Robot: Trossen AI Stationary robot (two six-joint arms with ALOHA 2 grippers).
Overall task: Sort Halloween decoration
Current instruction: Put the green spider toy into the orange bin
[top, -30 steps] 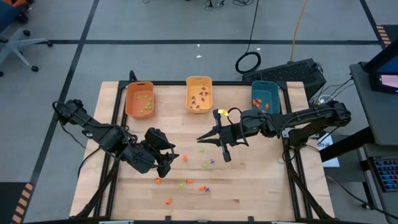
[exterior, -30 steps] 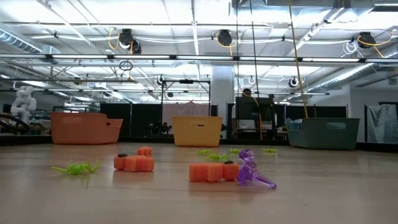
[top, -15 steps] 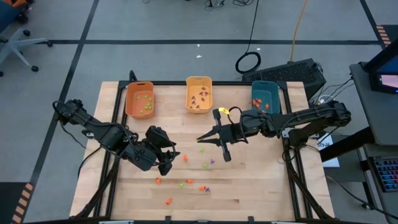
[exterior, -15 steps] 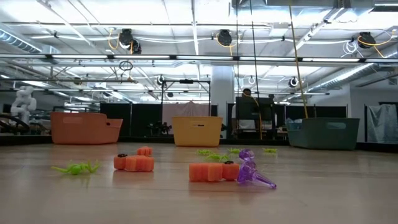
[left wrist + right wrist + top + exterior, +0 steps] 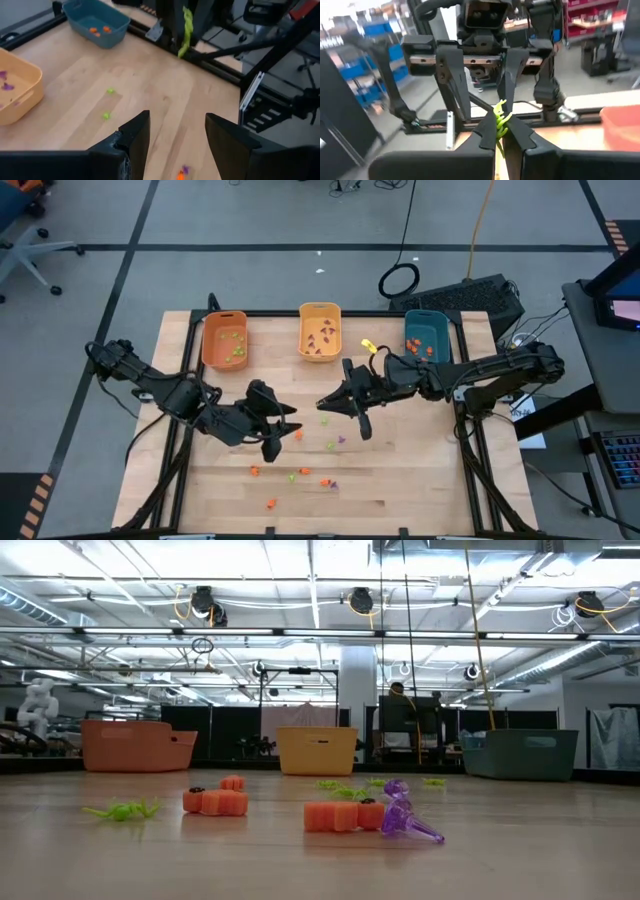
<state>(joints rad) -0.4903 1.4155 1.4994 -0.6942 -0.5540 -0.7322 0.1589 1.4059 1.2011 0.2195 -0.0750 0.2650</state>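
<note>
My right gripper point(image 5: 321, 404) hangs over the table's middle, pointing toward the left edge, shut on a light green trinket point(image 5: 499, 118). The same trinket point(image 5: 186, 27) shows far off in the left wrist view. My left gripper point(image 5: 277, 426) hovers left of centre, open, with nothing between its fingers point(image 5: 134, 138). Loose orange, green and purple trinkets lie on the wood: an orange one point(image 5: 297, 434), a green one point(image 5: 330, 445) and a purple one point(image 5: 341, 439). The low view shows orange pieces point(image 5: 343, 816) beside a purple one point(image 5: 405, 821). My right gripper pinches the light green trinket between its two fingertips point(image 5: 487, 131). One end of the trinket point(image 5: 500, 106) sticks out past the tips. The fingers lie about level and point toward the table's left side. The trinket is lifted clear of the table.
Three bins stand along the far edge: orange point(image 5: 224, 340) holding green pieces, yellow point(image 5: 320, 331) holding purple ones, teal point(image 5: 427, 335) holding orange ones. More trinkets lie near the front edge point(image 5: 271, 503). A green one point(image 5: 122, 810) shows at the left of the low view.
My right gripper has rolled about its own pointing line while staying in place, still shut on the green trinket. My left gripper has shifted a little toward the table's right edge and tipped upward, staying open.
</note>
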